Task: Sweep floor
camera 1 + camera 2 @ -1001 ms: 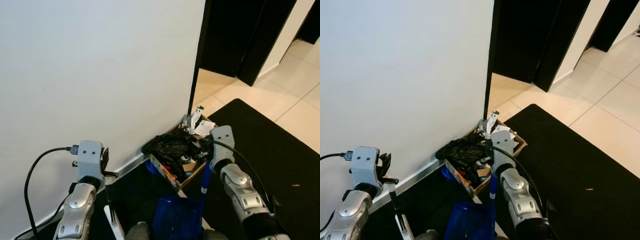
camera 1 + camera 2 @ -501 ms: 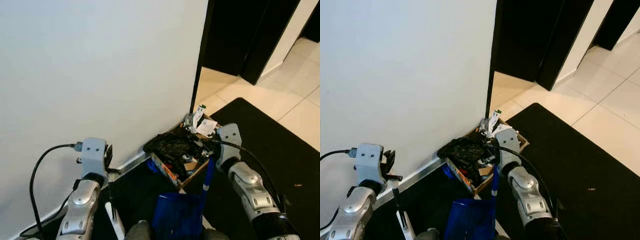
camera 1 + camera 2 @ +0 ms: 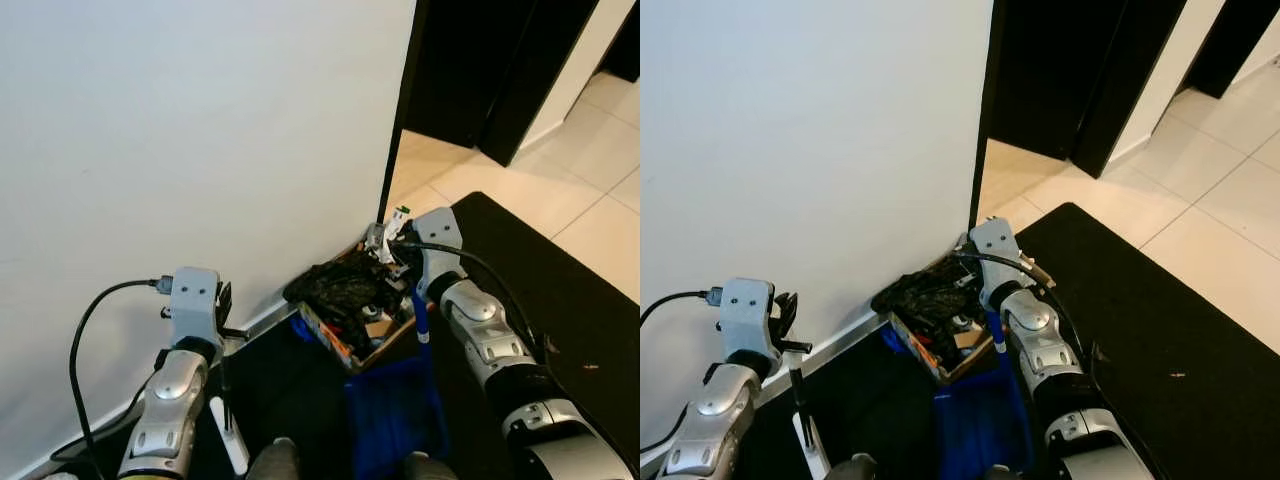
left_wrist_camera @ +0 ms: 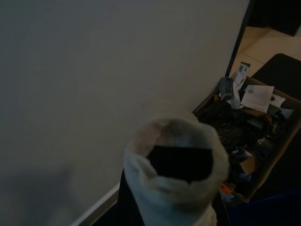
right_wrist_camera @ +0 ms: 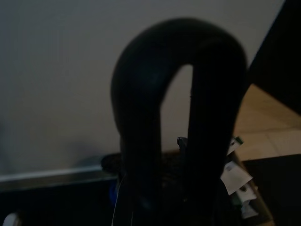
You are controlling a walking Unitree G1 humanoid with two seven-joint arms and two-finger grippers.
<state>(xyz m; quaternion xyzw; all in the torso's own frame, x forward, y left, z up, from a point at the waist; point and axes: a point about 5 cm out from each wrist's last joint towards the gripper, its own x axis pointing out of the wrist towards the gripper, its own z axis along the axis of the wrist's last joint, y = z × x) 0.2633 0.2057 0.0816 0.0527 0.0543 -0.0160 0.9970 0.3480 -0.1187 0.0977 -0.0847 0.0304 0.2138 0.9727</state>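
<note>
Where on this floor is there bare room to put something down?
The black mat lies bare to the right of the right arm, and so do the pale tiles beyond it. It is crowded by the white wall: a cardboard box full of rubbish stands there, with a blue dustpan against it.

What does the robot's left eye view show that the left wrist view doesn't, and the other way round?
Left eye view adds: the silver left arm and right arm, a blue plastic dustpan near the box, the black floor mat, beige floor tiles and a dark doorway. Left wrist view adds: a close look at the white hollow handle end. Both share: the white wall and the brown cardboard box of rubbish with a crumpled black bag.
</note>
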